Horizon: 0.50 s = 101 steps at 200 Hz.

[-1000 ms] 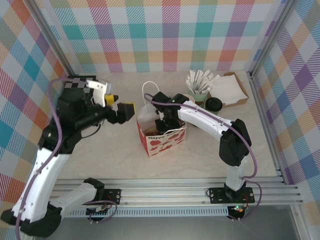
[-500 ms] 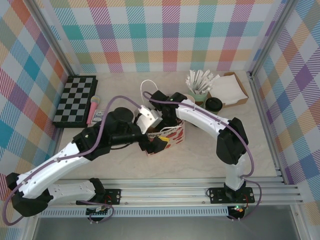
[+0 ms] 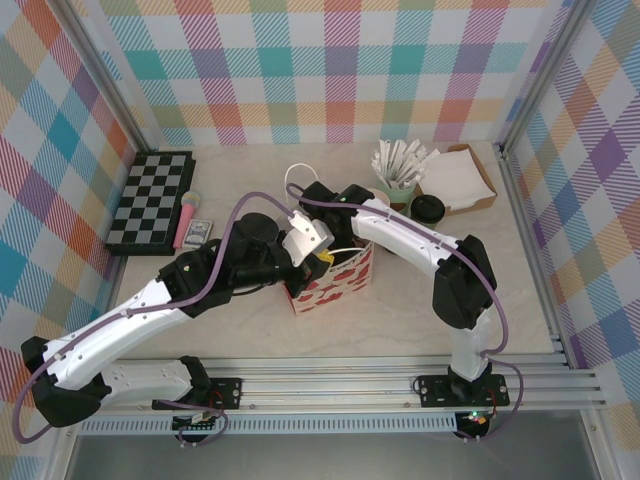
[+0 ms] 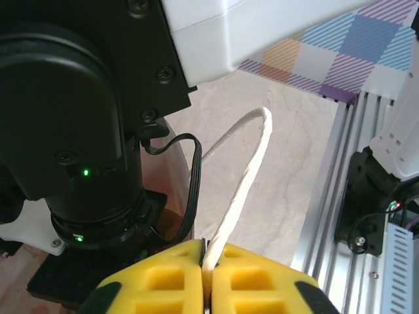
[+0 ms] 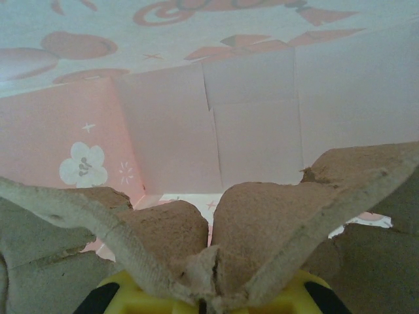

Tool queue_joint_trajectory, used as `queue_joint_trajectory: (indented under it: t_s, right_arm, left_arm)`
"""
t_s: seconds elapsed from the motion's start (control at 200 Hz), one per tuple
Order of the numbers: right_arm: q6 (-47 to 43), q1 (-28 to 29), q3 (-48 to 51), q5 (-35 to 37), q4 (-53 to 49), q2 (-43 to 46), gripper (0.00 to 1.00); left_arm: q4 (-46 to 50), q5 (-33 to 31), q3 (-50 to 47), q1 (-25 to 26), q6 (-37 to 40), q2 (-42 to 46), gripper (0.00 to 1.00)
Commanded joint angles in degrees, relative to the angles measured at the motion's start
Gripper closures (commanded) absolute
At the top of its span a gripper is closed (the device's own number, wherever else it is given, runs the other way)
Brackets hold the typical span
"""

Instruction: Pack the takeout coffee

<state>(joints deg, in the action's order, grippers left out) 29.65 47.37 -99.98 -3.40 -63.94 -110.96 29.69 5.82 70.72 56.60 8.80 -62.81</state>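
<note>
While the takeout coffee (image 3: 427,208), a dark cup under a black lid, stands on the table (image 3: 520,300) at the far right, just beside the mint cup (image 3: 396,182) of white sticks and close against the cardboard tray (image 3: 470,175), both arms meet at the gift bag (image 3: 335,285), white with red hearts, at table centre. Entry one, the left gripper (image 4: 206,275): yellow pads pressed together, pinching the bag's white handle (image 4: 247,171), which loops upward from between them. Entry two, the right gripper (image 5: 201,302): down inside the bag, jaws clamped on the ragged edge of a brown pulp carrier (image 5: 262,226), pink bag wall behind. At far left, well apart: a chessboard (image 3: 150,198).
</note>
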Motion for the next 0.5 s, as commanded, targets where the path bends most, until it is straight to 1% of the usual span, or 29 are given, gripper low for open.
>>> queue_joint_trajectory:
  t_s: [0.0,0.11,0.5]
  right_arm:
    - [0.41,0.44,0.81,1.79,-0.61,-0.49,1.0]
    - [-0.2,0.44,1.52,3.38,-1.17,-1.16,1.0]
    - [-1.13,0.44,3.63,2.92,0.85,-2.07,1.0]
  left_arm:
    - [-0.65,0.21,0.47,0.8,-0.01,1.31,1.0]
    - [-0.69,1.17,0.38,0.75,0.5,1.45,1.0]
    - [-0.26,3.48,-0.85,0.79,1.04,3.16,1.0]
